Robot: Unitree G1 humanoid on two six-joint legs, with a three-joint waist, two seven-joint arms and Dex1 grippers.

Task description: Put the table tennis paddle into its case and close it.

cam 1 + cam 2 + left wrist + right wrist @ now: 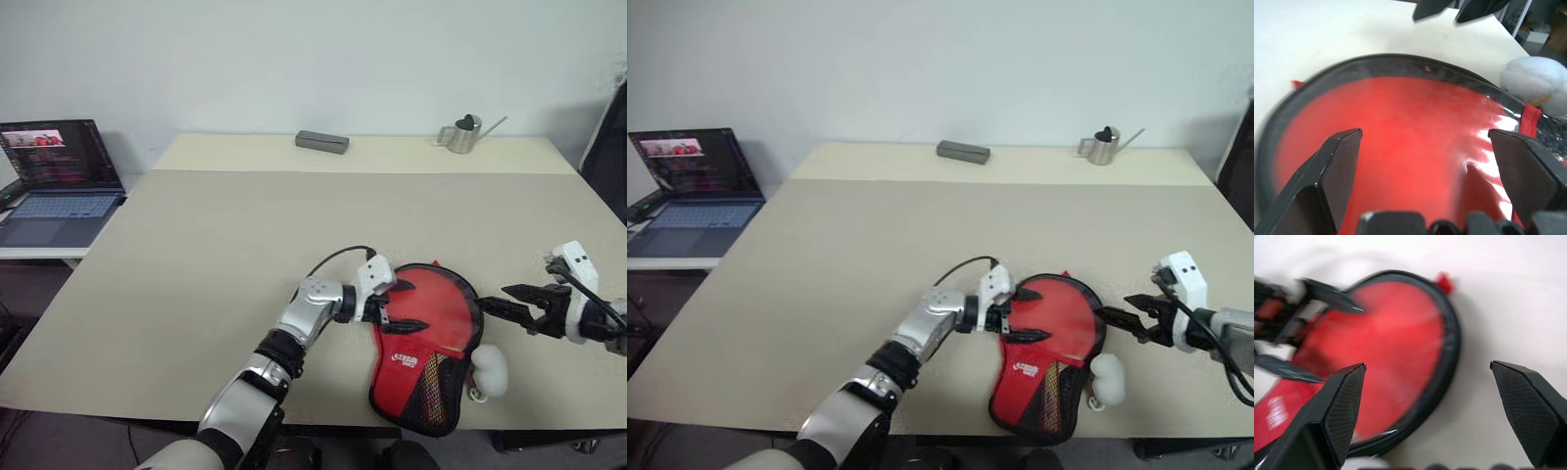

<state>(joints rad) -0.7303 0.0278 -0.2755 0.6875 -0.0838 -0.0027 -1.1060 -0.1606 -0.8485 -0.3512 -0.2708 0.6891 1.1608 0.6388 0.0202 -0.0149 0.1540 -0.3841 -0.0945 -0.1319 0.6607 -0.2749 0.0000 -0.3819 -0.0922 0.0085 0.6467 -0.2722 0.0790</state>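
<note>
case (426,343) flat on table (196,255) | my left gripper (397,305) wide over it | my right gripper (502,300) wide beside it | left wrist view adds pompom (1537,83)

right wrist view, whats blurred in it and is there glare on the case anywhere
Right wrist view: the left gripper is smeared by motion blur and the case looks soft, while that arm's own fingers stay crisp. Left wrist view: white glare streaks across the case's red panel, and the pompom is out of focus.
</note>
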